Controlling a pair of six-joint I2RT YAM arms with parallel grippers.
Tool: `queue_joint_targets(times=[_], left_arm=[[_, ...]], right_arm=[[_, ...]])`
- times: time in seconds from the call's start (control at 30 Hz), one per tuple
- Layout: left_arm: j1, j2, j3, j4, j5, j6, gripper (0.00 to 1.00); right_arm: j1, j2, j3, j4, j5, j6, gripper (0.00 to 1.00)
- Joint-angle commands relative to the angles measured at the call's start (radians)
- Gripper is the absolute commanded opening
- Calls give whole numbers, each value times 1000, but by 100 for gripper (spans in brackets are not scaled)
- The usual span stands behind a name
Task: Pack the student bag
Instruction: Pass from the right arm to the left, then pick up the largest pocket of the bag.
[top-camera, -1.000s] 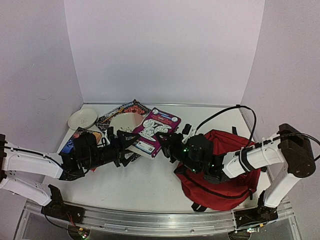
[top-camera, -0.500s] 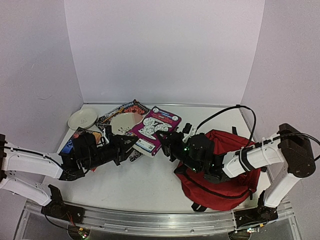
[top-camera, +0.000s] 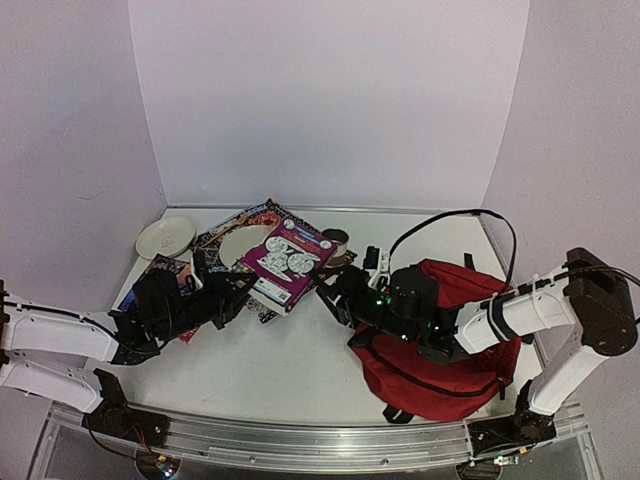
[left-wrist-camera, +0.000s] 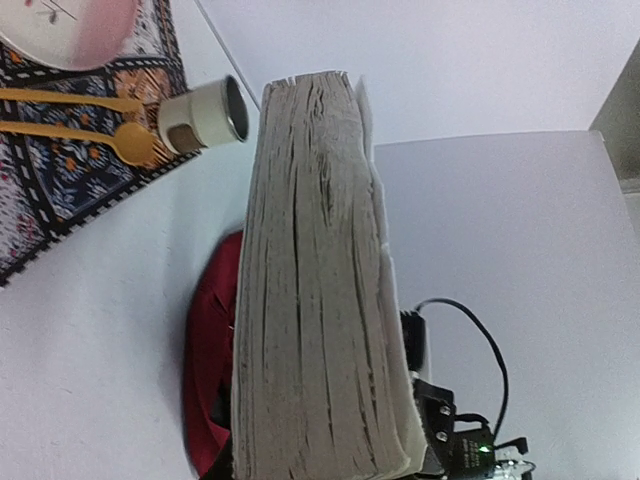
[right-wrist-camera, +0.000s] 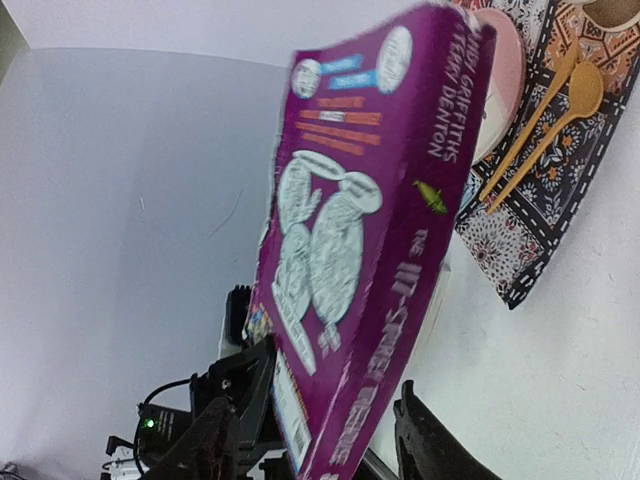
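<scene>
1. Nearest to my bases, the student bag (top-camera: 440, 375) lay slumped on the right side of the table (top-camera: 290, 360). My right forearm reached across its top.
2. My left gripper (top-camera: 232, 292) was clamped on the near left corner of a thick purple book (top-camera: 285, 255). It held the book clear of the table, tilted, with the cover facing up.
3. In the left wrist view the book's grey page edge filled the middle, and the red of the bag showed behind its lower part.
4. My right gripper (top-camera: 330, 290) sat just beside the book's right corner, between the book and the bag. In the right wrist view its fingers (right-wrist-camera: 215, 435) stood apart, one on each side of the book's lower end. I could not tell whether either one touched it.
5. Beyond the book lay a patterned placemat (top-camera: 262, 213) with a pale round plate (top-camera: 238, 245) on it and two wooden spoons (right-wrist-camera: 545, 90) beside the plate.
6. A small cup (left-wrist-camera: 200, 113) stood upright just past the spoon bowls.
7. Farthest left, near the back corner, a white dish (top-camera: 165, 237) rested on the table, apart from the placemat.
</scene>
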Motion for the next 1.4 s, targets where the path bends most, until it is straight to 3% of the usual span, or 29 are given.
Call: queue_joint_targets(times=[0.0,0.27,0.37,0.53,0.77,1.03,1.37], left_arm=[[47,-48,-22,74,17,62,0],[109,-95,-57,40,119,91,0],[129,-98,-55,21,168,92,0],[155,-99,-54,-24,237,88,0],[241,-89,-51,-54,351,71,0],[304,-80,-32,-66,446,78,0],[319,-95,-23,-85,478,82,0]], right_arm=[[-30,-144,-1,-145,-152,-142,58],[-33,-282,206,-1011,-85,-483,72],[-32,-324,220,-1135,-77,-545,75],[-30,-314,314,-1482,-59,-649,80],[36,-224,420,-1764,-41,-762,83],[130,-64,520,-2104,122,-681,84],[170,49,532,-2258,188,-631,82]])
